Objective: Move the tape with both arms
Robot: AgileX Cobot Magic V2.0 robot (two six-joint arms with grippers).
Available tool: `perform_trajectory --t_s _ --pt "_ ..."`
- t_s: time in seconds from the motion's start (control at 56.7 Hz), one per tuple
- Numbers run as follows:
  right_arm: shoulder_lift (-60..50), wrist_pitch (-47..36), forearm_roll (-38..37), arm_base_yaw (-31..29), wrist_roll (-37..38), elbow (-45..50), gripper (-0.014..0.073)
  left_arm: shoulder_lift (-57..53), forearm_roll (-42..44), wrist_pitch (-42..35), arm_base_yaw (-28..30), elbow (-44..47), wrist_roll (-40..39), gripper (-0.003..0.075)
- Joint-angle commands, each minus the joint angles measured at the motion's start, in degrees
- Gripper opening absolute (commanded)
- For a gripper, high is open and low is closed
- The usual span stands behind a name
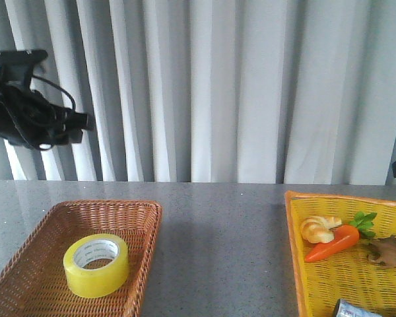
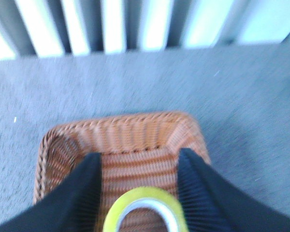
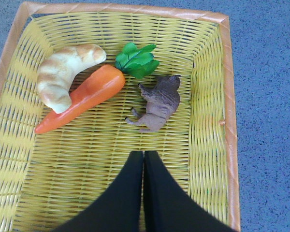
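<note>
Hovering: left fingers [image 2: 137, 181] half open, empty, above tape [image 2: 145, 211] in brown basket [image 2: 116, 130] | right fingers [image 3: 143, 186] closed, empty

You see the right gripper [image 3: 143, 155] with jaws pressed together over a yellow basket [image 3: 210, 121] holding a carrot [image 3: 84, 96], a croissant [image 3: 63, 75] (touching the carrot) and a brown toy animal [image 3: 159, 102].

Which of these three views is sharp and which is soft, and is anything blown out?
Left wrist view: soft all over, with the tape and the brown basket smeared; the curtain strips glow white. Right wrist view: crisp, with the weave of the yellow basket, the carrot and the toy animal clear. Front view: fairly sharp, evenly lit, a soft shadow beside the brown basket.
</note>
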Motion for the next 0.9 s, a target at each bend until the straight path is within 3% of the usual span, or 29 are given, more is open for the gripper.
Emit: perform_trajectory --t_s 0.0,0.106,0.882 --pt "-2.2 -2.4 -0.4 -0.2 -0.1 -1.4 -0.0008 -5.8 -2.1 -4.7 -0.4 -1.9 1.5 0.0136" --pt "-2.2 -2.4 -0.4 -0.2 -0.1 -1.4 -0.0008 -8.3 -1.9 -5.0 -0.3 -1.9 3.0 -0.0008" --pt "-2.2 -2.3 -0.4 -0.2 -0.1 -1.4 -0.0007 -9.5 -1.9 -4.3 -0.3 -1.9 2.6 -0.0007"
